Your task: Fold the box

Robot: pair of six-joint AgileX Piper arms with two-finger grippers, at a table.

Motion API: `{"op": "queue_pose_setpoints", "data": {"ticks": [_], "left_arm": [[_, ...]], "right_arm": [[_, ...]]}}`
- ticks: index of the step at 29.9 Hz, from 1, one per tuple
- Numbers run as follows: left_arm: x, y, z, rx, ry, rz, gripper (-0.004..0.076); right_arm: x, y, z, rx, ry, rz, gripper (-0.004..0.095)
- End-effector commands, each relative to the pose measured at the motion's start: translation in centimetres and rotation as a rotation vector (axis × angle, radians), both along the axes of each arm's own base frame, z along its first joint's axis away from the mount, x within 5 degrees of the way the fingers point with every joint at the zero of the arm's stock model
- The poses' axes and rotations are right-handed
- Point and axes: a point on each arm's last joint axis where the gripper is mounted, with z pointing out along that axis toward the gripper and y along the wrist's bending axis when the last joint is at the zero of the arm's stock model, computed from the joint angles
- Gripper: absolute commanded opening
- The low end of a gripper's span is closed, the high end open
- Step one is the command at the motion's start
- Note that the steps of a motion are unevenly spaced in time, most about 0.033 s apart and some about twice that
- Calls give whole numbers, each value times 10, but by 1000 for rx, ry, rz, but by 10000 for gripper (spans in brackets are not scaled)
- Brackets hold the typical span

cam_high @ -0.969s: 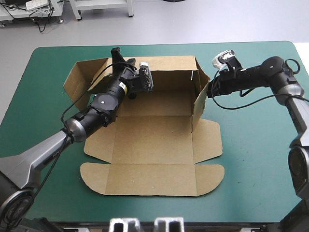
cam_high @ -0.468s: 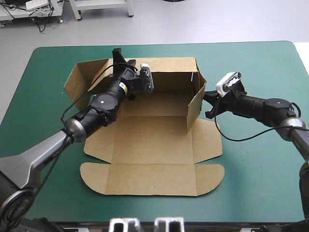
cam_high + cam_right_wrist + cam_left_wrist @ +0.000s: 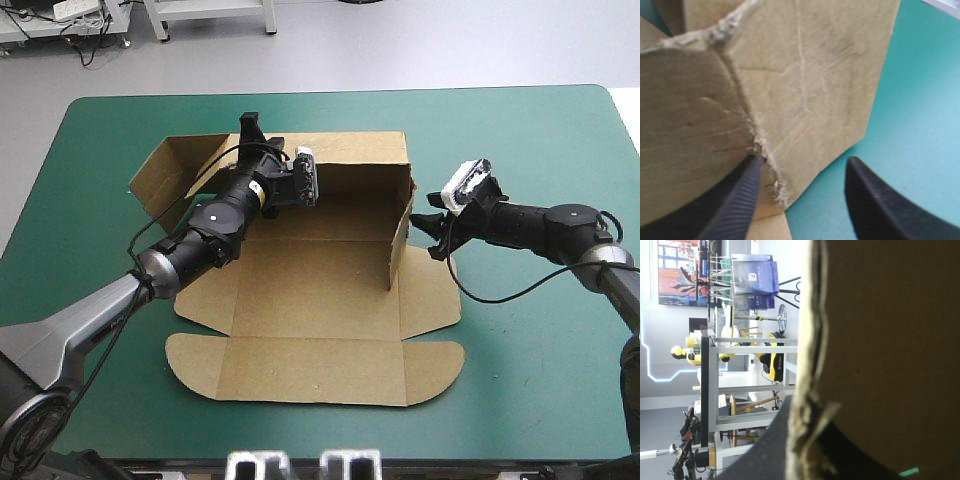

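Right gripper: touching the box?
Touching. The right wrist view shows one finger of the open right gripper pressed against the box by its frayed crease; the other finger stands clear over the cover.

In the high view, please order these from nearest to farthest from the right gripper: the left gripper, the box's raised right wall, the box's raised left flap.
1. The raised right wall: just beside the right gripper, on the box side of it.
2. The left gripper: across the box, at the back wall.
3. The raised left flap: at the box's far left side.
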Motion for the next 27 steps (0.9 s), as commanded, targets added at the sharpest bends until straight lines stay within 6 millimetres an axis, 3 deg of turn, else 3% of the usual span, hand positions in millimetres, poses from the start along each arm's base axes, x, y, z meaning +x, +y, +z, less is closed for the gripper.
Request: {"op": "queue_pose_setpoints", "data": {"ticks": [1,12,16,24,27], "left_arm": [[-5,5,24,-36,-61,16,-9],[3,2,7,-3,-24,41,14],[2,1,6,-31,-5,51,14],[-13,-21,6,-116,53,64,14],[-18,-29,7,-134,69,30,14]], "right_arm": [[-9,7,25,79,-46,75,737],[-12,28,31,107,-48,132,714],[-4,35,37,75,-79,59,714],[8,34,58,145,-93,-67,704],[9,33,57,155,-78,-80,622]]}}
